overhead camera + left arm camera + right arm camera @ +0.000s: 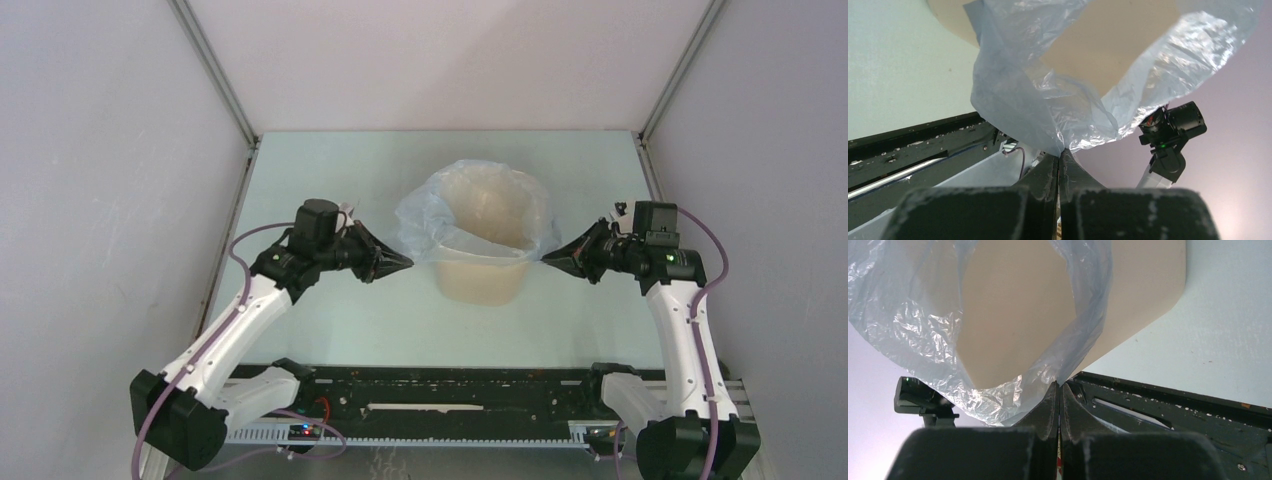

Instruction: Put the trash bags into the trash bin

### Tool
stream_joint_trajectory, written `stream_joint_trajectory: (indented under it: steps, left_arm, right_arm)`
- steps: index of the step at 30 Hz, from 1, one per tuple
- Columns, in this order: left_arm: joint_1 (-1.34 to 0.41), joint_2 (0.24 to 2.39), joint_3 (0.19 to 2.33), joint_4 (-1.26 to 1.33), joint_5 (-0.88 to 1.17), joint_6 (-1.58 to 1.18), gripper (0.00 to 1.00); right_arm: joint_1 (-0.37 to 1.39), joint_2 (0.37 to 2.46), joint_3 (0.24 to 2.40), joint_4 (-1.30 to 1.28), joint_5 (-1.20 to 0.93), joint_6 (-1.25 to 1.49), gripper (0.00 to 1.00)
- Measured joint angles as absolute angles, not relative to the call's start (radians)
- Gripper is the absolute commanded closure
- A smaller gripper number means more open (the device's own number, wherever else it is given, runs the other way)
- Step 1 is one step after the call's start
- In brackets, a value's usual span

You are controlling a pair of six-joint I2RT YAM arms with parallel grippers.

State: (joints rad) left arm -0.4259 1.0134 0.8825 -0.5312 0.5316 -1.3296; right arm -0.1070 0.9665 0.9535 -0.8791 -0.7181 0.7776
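The cream-beige trash bin stands upright mid-table. The pale-blue translucent trash bag hangs inside it, its mouth spread over the rim. My left gripper is shut on the bag's left edge, beside the bin's left wall. My right gripper is shut on the bag's right edge, beside the bin's right wall. In the left wrist view the bag rises from my pinched gripper in front of the bin. In the right wrist view the bag meets my gripper below the bin.
Grey enclosure walls stand left, right and behind the pale table. A black base rail runs along the near edge between the arm bases.
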Motion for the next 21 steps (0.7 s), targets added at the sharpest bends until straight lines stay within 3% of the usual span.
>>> stream_joint_trajectory:
  steps: [3, 10, 16, 21]
  left_arm:
    - [-0.425, 1.063, 0.884, -0.518, 0.525, -1.303, 1.0]
    - [-0.425, 1.217, 0.946, -0.503, 0.504, -1.192, 1.0]
    - [-0.425, 1.277, 1.019, -0.516, 0.501, -1.076, 0.99]
    - [-0.425, 1.278, 1.027, -0.532, 0.501, -1.034, 0.99]
  right_arm:
    - [-0.107, 0.973, 0.953, -0.878, -0.716, 0.767, 0.99]
    - [-0.107, 1.038, 0.953, -0.86, -0.722, 0.692, 0.76]
    - [-0.102, 1.025, 0.954, -0.864, -0.766, 0.54, 0.46]
    - [-0.096, 0.897, 1.024, -0.973, -0.764, 0.464, 0.38]
